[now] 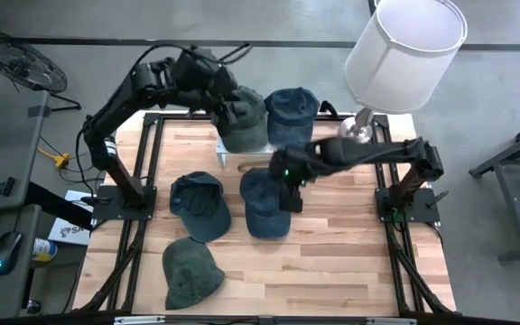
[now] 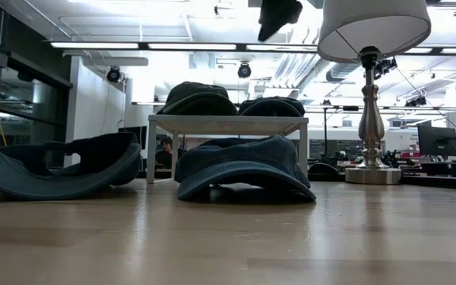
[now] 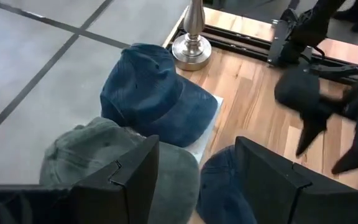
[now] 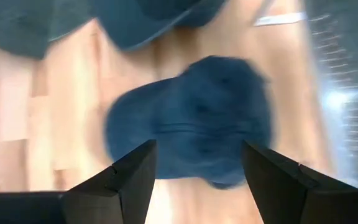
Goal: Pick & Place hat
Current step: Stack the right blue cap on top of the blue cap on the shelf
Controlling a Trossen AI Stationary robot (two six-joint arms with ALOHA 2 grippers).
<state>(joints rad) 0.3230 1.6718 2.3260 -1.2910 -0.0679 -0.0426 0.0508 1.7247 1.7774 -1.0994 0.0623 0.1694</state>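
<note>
A small white stand [image 2: 226, 124] sits at the table's far middle. A green hat [image 1: 246, 119] [image 3: 101, 158] and a blue hat [image 1: 292, 108] [image 3: 151, 96] rest on top of it. My left gripper [image 1: 227, 106] [image 3: 194, 149] hangs open above the green hat and touches nothing. A blue cap [image 1: 264, 203] [image 4: 191, 121] lies crown up on the table in front of the stand. My right gripper [image 1: 290, 197] [image 4: 197, 146] is open above that cap's right side, well clear of it. It shows high up in the low view [image 2: 278, 16].
Another blue cap [image 1: 199, 206] lies left of the middle one, and a green cap [image 1: 190, 271] lies near the table's near left corner. A lamp with a white shade [image 1: 404, 45] stands on its metal base [image 3: 191, 46] at the far right. Bare wood [image 1: 359, 262] spreads across the near right.
</note>
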